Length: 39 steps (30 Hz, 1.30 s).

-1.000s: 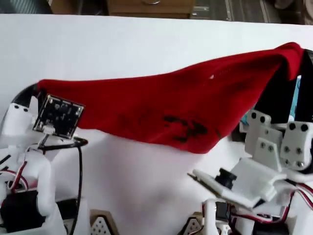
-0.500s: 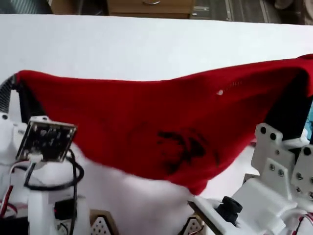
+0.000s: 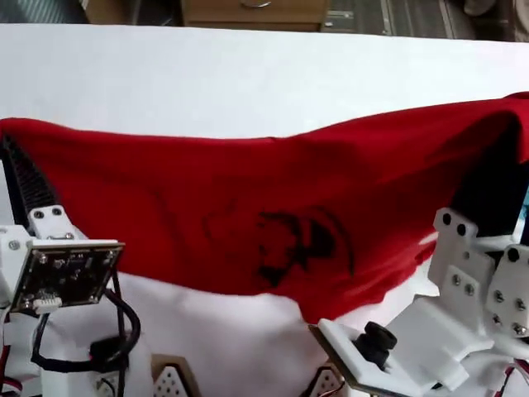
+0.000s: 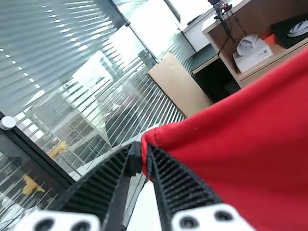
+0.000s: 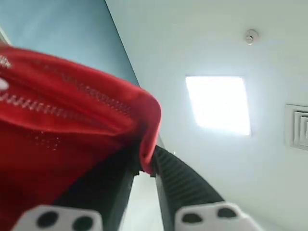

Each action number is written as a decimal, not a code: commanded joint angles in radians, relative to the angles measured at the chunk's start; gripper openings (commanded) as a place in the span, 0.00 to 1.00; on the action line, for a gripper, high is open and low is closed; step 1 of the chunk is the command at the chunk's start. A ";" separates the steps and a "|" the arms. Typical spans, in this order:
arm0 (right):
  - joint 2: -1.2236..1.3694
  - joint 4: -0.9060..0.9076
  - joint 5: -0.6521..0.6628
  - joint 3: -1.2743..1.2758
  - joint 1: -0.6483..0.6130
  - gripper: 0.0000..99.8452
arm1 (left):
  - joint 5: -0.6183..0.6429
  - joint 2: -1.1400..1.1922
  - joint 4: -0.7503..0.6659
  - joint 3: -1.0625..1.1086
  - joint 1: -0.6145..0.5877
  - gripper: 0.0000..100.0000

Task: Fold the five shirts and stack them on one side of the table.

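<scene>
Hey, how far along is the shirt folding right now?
Done: the red shirt is raised over the white table. In hand: the left gripper and right gripper each pinch one end, holding it spread out, unfolded. Left: folding it and stacking it at one side.

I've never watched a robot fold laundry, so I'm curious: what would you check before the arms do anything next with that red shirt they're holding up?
1. The left end effector pinches one corner of the red shirt: ok.
2. The right end effector grips the other end: ok, though the cloth is bunched there.
3. Shirt spread between both arms: ok.
4. Top edge taut: not ok, it dips in the middle.
5. Lower hem clear of the table: cannot tell.
</scene>
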 commanded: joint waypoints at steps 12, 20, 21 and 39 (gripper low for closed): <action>-0.004 -0.004 0.006 -0.026 0.010 0.02 | 0.000 0.002 -0.011 -0.002 -0.017 0.02; 0.005 -0.061 0.006 -0.031 0.007 0.02 | 0.005 -0.002 -0.014 0.134 -0.018 0.02; 0.005 -0.074 0.006 -0.031 0.007 0.02 | 0.006 -0.002 -0.011 0.136 -0.018 0.02; -0.005 -0.074 0.006 -0.032 0.007 0.02 | -0.002 -0.161 0.048 0.116 -0.084 0.02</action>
